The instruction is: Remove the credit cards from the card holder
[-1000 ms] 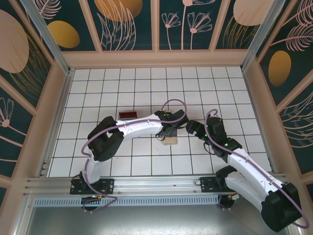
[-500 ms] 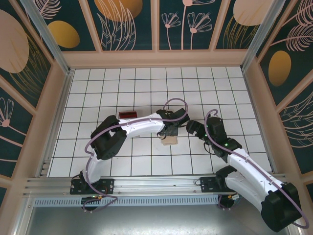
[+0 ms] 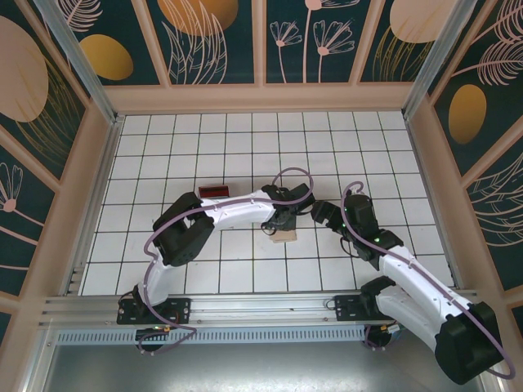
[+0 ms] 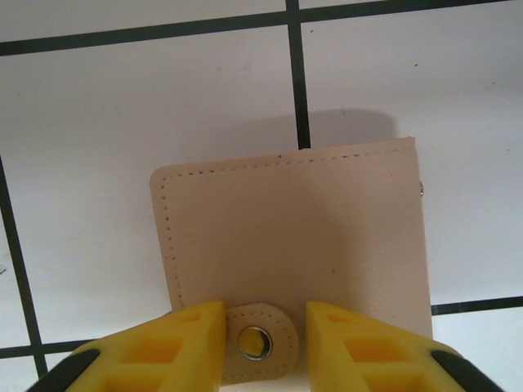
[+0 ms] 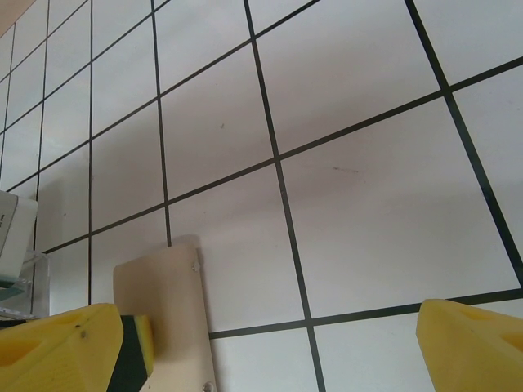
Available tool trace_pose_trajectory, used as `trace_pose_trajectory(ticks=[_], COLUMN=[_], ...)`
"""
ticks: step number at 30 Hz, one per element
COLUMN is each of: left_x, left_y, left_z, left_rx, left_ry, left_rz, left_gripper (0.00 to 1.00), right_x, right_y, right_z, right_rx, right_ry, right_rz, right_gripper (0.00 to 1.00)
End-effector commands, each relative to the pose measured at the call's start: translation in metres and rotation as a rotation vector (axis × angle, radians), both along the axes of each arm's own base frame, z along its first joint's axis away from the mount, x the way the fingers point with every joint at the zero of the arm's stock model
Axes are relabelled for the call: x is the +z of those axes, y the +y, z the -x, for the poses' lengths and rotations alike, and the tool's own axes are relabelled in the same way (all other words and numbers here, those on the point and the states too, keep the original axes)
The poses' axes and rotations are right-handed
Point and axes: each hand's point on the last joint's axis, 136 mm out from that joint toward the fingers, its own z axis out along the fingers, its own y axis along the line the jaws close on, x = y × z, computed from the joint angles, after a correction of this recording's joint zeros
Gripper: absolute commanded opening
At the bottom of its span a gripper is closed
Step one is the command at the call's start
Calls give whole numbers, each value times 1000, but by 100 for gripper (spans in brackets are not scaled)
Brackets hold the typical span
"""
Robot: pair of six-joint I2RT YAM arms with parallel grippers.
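Note:
The card holder [image 4: 290,233] is a flat tan wallet lying closed on the white tiles, its snap tab [image 4: 260,339] with a metal stud fastened. My left gripper [image 4: 261,347] has its yellow jaws narrowed onto that tab, which fills nearly all the space between them. In the top view the left gripper [image 3: 280,222] stands over the holder's far edge [image 3: 283,236]. My right gripper [image 3: 320,214] hovers just right of it, open wide and empty. In its wrist view the right gripper [image 5: 270,351] has the holder [image 5: 167,302] beside its left finger. The credit cards are hidden.
A small tray with a dark red rectangle [image 3: 214,191] sits on the tiles left of and behind the holder. The tiled floor [image 3: 245,147] is enclosed on three sides by tall painted walls. A clear plastic edge [image 5: 18,282] shows at the left of the right wrist view.
The left arm's elbow has swung slightly right while its gripper stays at the holder. The right arm has barely moved.

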Motion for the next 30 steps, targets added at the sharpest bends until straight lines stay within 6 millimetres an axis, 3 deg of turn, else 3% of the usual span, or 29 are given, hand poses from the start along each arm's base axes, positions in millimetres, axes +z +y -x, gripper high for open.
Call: trace_pose_trajectory(ticks=[1, 7, 11, 17, 21, 30], left_x=[-28, -23, -11, 9, 17, 19], left_y=[17, 18, 17, 7, 2, -1], left_z=[12, 8, 3, 0, 1, 3], left_rx=[-19, -22, -17, -19, -34, -57], left_ry=[58, 41, 5, -48, -59, -61], left_rz=[-88, -93, -69, 41, 92, 126], left_gripper=[24, 0, 0, 0, 0, 0], right_x=[-1, 1, 6, 6, -3, -36], right_y=[-1, -1, 18, 56, 76, 87], right_z=[-3, -6, -5, 4, 9, 9], right_rx=[-11, -12, 79, 257, 335, 329], right_ry=[-6, -10, -13, 14, 76, 204], right_rz=[-11, -10, -67, -207, -289, -344], right_gripper=[93, 93, 86, 58, 46, 48])
